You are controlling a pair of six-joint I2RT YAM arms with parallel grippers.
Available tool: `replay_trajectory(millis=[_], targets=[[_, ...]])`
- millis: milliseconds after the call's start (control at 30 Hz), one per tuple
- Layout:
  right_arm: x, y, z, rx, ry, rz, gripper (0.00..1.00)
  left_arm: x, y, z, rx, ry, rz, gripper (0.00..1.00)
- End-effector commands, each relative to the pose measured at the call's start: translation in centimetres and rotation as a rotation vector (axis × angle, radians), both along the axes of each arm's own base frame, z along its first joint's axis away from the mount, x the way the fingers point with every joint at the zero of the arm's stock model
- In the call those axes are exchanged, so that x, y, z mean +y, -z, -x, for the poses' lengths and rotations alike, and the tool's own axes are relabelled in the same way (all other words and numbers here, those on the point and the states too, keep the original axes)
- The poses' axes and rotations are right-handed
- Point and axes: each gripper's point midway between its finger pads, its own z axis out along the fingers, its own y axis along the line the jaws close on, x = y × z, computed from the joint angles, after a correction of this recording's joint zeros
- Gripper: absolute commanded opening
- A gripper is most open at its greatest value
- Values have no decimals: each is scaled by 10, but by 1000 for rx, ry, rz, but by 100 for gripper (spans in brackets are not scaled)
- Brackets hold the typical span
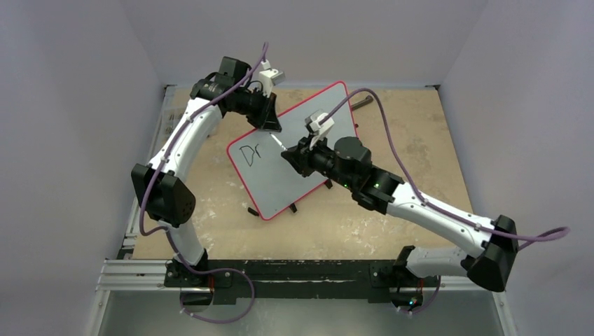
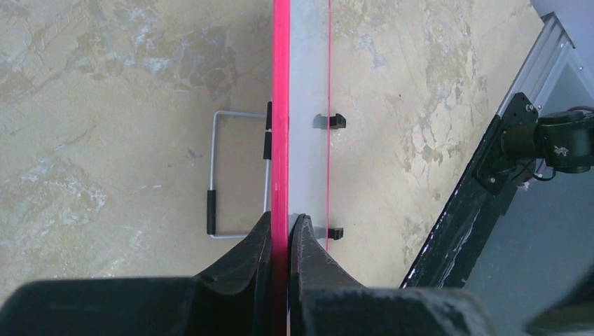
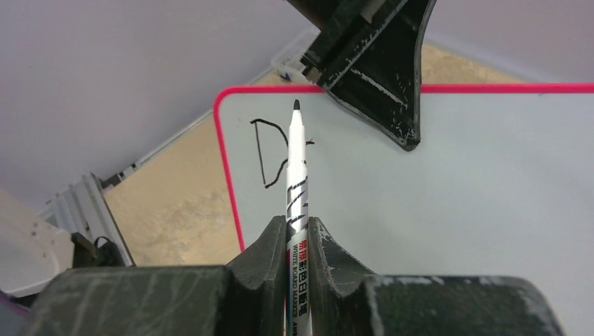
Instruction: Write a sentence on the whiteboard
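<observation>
The whiteboard (image 1: pixel 308 119) with its red rim lies tilted in the middle of the table, and the sentence (image 1: pixel 249 154) on it reads "Dr" in black near its left corner. My left gripper (image 1: pixel 270 124) is shut on the board's far edge; the left wrist view shows the red rim (image 2: pixel 281 105) pinched in the left gripper (image 2: pixel 281 227). My right gripper (image 3: pixel 298 225) is shut on a white marker (image 3: pixel 297 168), whose black tip is held clear of the board. The marker partly hides the second letter there.
A wire stand (image 2: pixel 238 175) and small black clips (image 2: pixel 329 121) stick out under the board. A dark object (image 1: pixel 361 103) lies behind the board's far right corner. An aluminium rail (image 1: pixel 133 273) runs along the near table edge. Grey walls close in three sides.
</observation>
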Motion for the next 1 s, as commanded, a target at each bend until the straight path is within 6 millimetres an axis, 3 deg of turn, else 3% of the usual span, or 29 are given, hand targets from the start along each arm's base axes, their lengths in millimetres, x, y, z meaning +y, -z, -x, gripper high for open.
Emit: replay_trajectory(millis=[0, 333, 733, 967], targets=[[-23, -24, 12, -46, 14, -47, 0, 52, 67, -35, -12, -80, -307, 0], [-45, -9, 37, -6, -12, -66, 0, 64, 97, -49, 58, -96, -328, 0], [-48, -8, 41, -3, -16, -70, 0, 73, 100, -40, 29, -63, -338, 25], [-46, -8, 40, -3, -20, -69, 0, 74, 98, -39, 19, -68, -341, 29]])
